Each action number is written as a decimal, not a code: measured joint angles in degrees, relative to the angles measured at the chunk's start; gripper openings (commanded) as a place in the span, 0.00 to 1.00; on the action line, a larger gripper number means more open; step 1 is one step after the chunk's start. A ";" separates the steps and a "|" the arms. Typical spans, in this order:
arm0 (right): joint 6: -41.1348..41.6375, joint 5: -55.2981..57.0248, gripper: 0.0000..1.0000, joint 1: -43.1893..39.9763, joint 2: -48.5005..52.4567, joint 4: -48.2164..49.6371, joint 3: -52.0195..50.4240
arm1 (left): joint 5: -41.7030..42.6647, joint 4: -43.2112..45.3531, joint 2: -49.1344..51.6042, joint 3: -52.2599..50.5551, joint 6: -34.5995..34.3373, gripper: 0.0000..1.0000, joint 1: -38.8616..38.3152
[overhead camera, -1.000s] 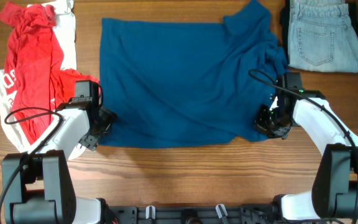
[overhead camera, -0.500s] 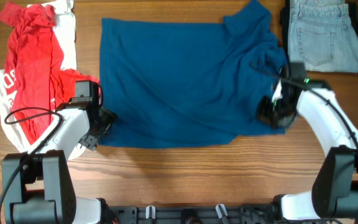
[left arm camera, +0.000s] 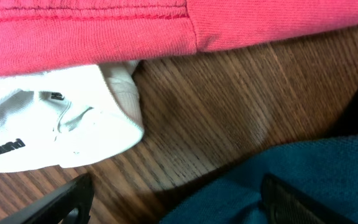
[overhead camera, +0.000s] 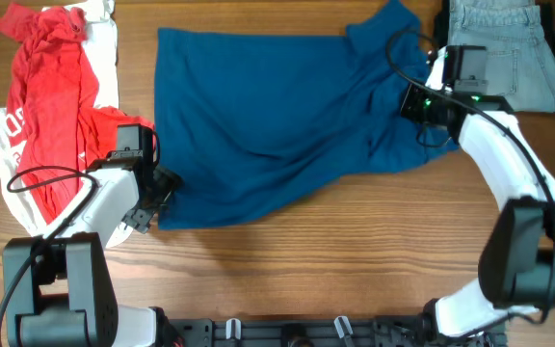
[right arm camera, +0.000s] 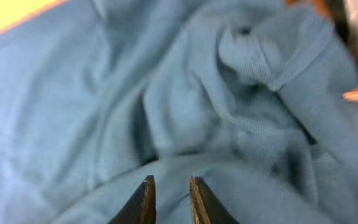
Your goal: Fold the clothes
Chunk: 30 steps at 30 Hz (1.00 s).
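black print on white cloth (left arm camera: 48, 124), unreadable.

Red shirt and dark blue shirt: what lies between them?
The edge of a white garment, then bare wooden table, in the overhead and left wrist views; lower down, the open left pincer sits by the dark blue shirt.

Overhead camera looks straight down from afar on the whole brown wooden table (overhead camera: 287, 255), left wrist camera sits low and close over its boards, right wrist camera hangs right up near rumpled cloth, and all three share the plain dark blue short-sleeved fabric shirt (overhead camera: 258, 125).
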 measured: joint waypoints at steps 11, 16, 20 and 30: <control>-1.31 -3.34 0.30 0.00 0.39 -8.76 8.83 | -0.02 0.39 0.00 0.00 0.00 0.87 0.00; -2.23 -3.02 0.31 0.00 -0.55 -28.00 11.58 | -0.02 0.46 0.00 0.00 0.00 0.87 0.00; -3.63 -0.90 0.31 0.00 -0.55 -33.24 8.87 | -0.02 0.50 0.00 0.00 0.00 0.87 0.00; -3.72 1.16 0.48 0.00 -0.55 -23.91 -6.86 | -0.02 0.48 0.00 0.00 0.00 0.87 0.00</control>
